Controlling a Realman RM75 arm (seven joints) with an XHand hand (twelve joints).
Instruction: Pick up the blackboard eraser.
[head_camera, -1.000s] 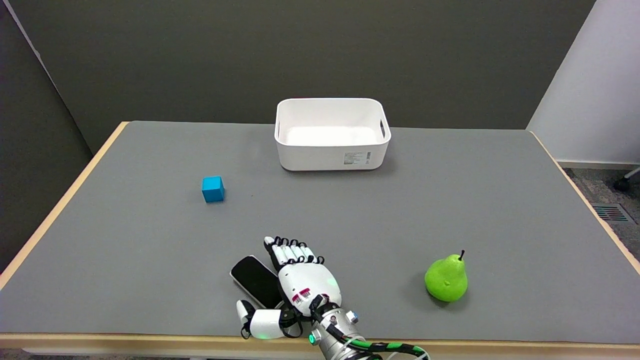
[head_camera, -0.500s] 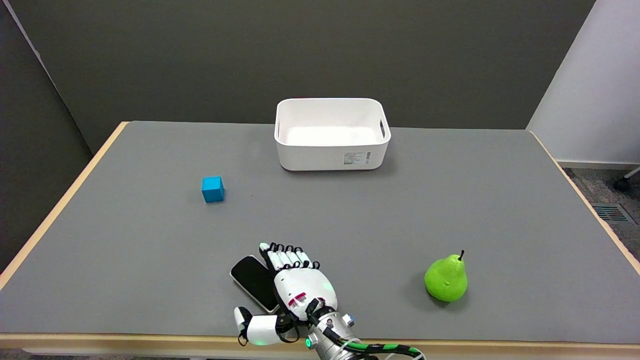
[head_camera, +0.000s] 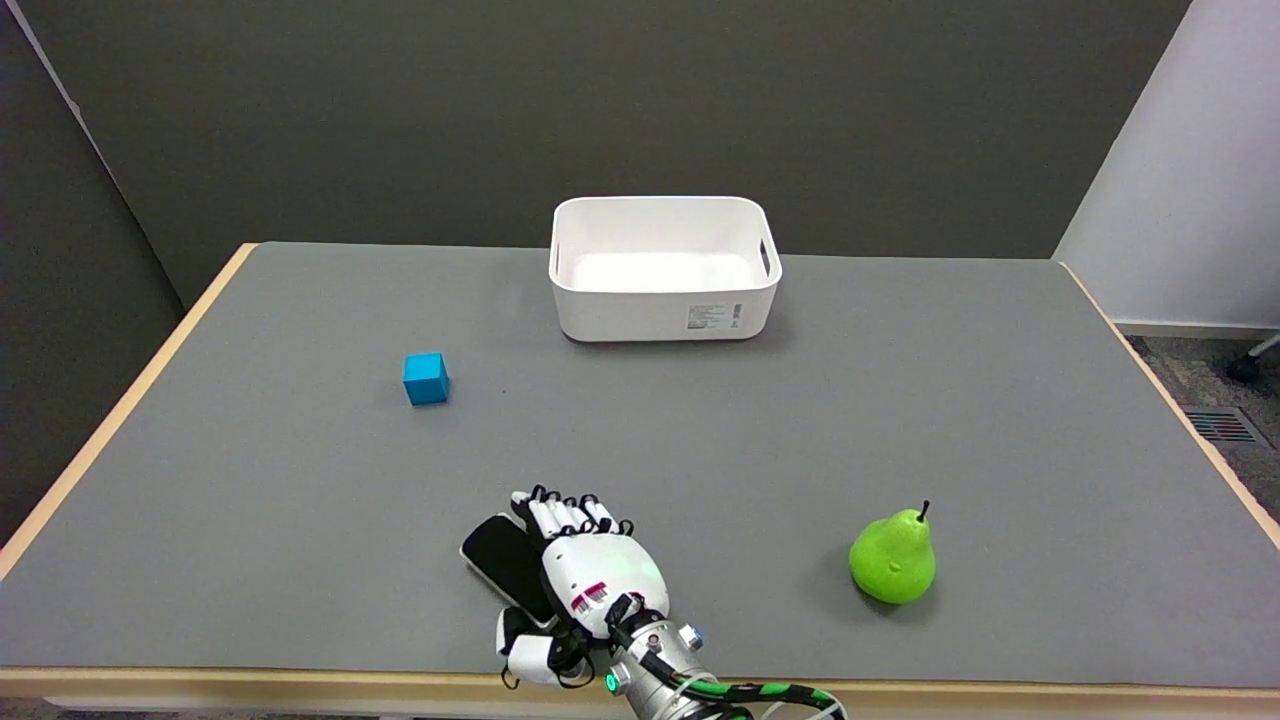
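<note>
Grey table (head_camera: 300, 520): blackboard eraser (head_camera: 505, 560) partly under curled fingers (head_camera: 560, 515).

— Where is the right arm?

— It comes in from the bottom, near the middle, low over the near edge. Only the wrist shows, a silver cuff with a green and black cable along it.

— And the right hand (head_camera: 585, 580)?

— It lies with its white back upward. The fingers (head_camera: 560, 512) point away, close together and bent downward. The thumb (head_camera: 528, 655) is on the left side, sticking out from the palm, its tip bent forward. If it grips anything, I cannot tell.
</note>
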